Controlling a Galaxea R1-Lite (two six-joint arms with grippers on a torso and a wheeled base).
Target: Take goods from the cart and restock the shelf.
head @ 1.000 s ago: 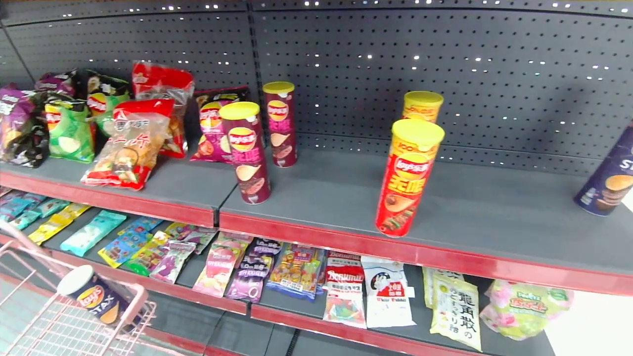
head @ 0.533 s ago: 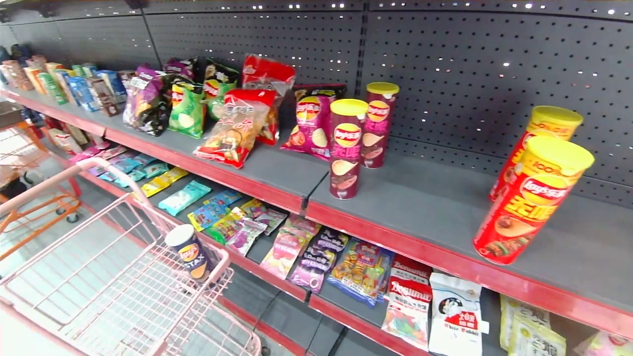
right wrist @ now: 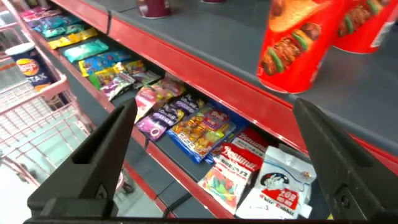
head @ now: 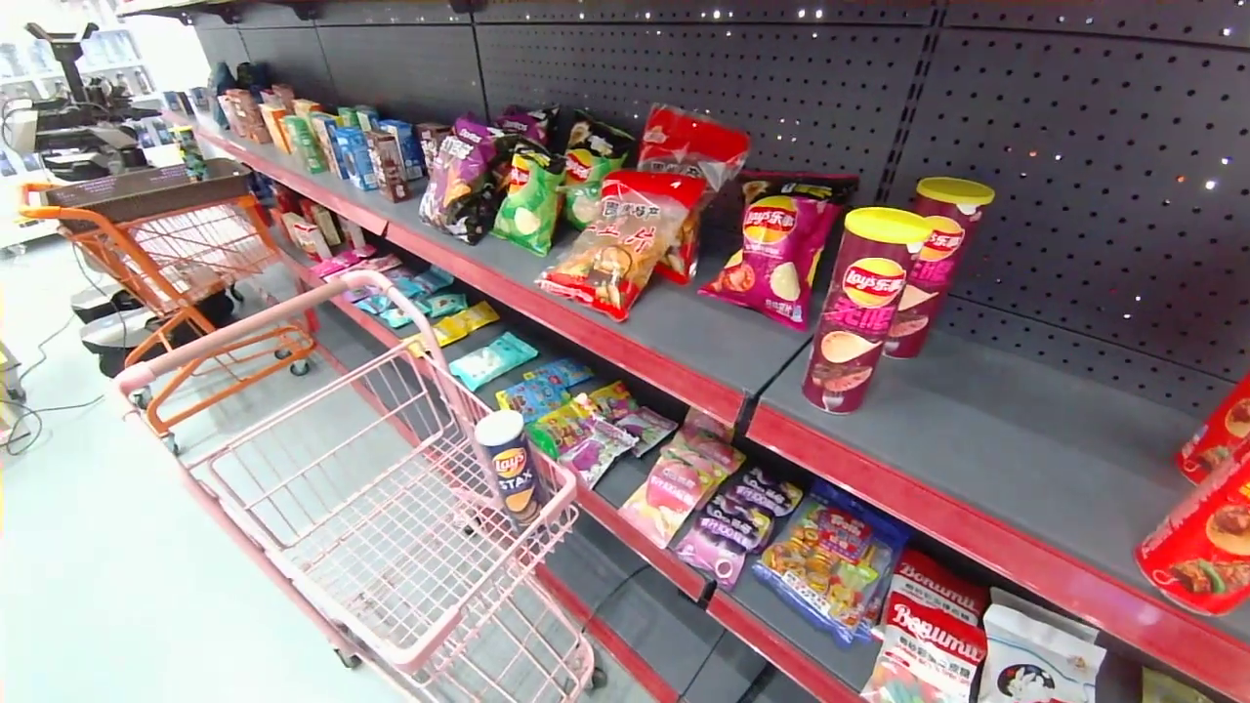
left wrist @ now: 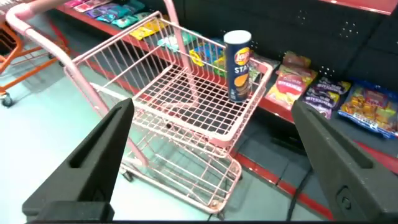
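The long store shelf (head: 977,439) runs from the upper left of the head view down to the lower right, with grey boards edged in red and a dark pegboard back panel (head: 1074,146) behind it. A pink wire cart (head: 254,327) stands in the lower left of the frame, close beside the shelf's lower tier. An orange cart (head: 146,210) sits well behind it at the left edge.

The left gripper (left wrist: 211,104) hangs above the pink cart with its two black fingers spread wide and nothing between them. The right gripper (right wrist: 214,104) hovers before the shelf's lower tier, fingers equally wide apart and empty.

On the upper board, in the upper middle of the frame, stand bags of crisps (head: 625,244), some leaning on each other. Two red crisp cans (head: 1206,537) are cut off by the right edge. Two maroon cans with yellow lids (head: 859,312) stand upright right of centre, one behind the other.

The blue can of crisps (head: 510,469) stands upright in the corner of the pink cart's basket nearest the shelf, against the wire wall. Flat candy packets (head: 674,488) lie in rows on the lower tier.
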